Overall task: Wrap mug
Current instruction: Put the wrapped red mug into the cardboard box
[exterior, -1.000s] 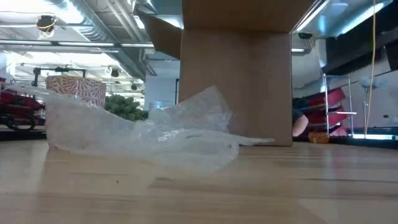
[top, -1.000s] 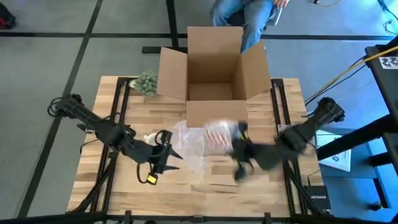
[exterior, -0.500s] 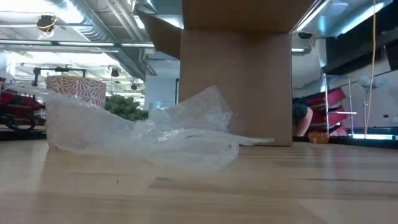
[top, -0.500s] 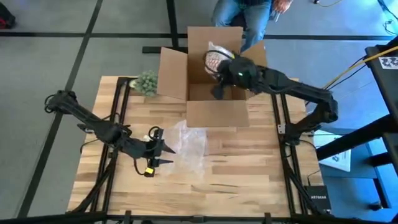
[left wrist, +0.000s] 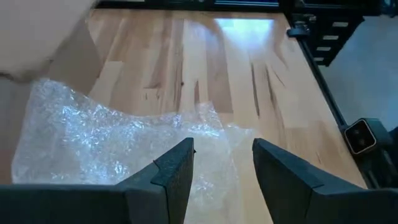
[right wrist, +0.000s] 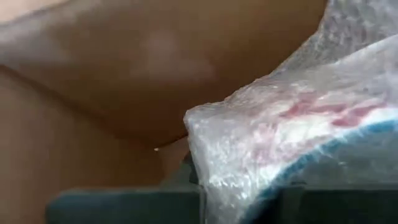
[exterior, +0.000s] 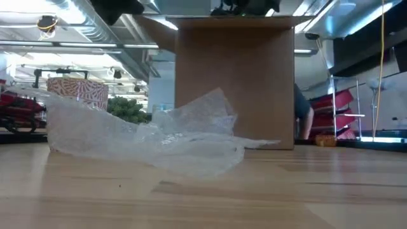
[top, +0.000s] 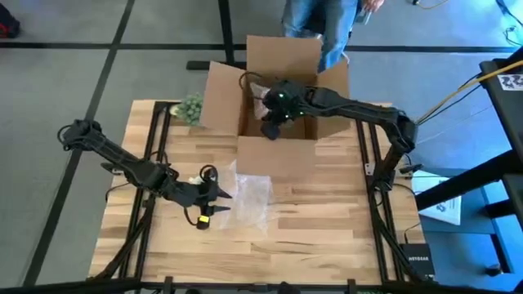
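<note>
High view: the right gripper [top: 272, 122] reaches down inside the open cardboard box [top: 282, 155] at the table's far edge. The right wrist view shows crinkled, translucent bubble wrap over red and blue patterning, the wrapped mug [right wrist: 298, 124], pressed close against that arm's fingers with brown cardboard behind; they look clamped on it. The left gripper [top: 214, 198] hovers well above the pale plank table [top: 327, 220], fingers [left wrist: 174, 171] parted over a loose, rumpled sheet of bubble wrap [top: 249, 196]. A fuzzy green plant [top: 191, 106] sits beside the box.
</note>
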Controlling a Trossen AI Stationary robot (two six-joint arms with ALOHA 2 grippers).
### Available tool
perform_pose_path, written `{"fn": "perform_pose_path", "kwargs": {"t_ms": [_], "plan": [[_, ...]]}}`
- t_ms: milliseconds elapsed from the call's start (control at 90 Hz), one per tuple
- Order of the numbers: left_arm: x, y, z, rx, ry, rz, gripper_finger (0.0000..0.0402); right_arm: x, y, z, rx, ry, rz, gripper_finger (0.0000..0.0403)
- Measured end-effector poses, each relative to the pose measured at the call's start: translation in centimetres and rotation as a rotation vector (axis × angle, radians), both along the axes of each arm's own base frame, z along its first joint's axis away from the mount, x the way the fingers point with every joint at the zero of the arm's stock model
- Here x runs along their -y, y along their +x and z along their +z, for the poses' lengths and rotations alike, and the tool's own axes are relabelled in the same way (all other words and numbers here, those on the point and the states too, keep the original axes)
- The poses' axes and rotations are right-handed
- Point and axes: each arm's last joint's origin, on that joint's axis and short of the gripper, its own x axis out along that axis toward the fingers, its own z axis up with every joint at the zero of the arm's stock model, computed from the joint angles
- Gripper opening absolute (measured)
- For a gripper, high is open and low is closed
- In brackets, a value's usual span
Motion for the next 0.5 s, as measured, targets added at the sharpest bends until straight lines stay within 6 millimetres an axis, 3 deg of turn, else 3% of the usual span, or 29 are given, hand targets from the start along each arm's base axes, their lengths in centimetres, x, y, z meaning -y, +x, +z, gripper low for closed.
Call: {"fn": "perform_pose_path", "kwargs": {"t_ms": [267,500], "plan": [[0.0,0.0,0.0,0.000,0.004,-0.002,0.0150,1.4,-0.6,1.7,0.170,0.056,-0.087,0.0006],[0.0,0.0,0.0,0.000,0.005,-0.002,0.0150,3.5,-2.4,2.0,0.159,0.116,-0.206,0.0006]]}}
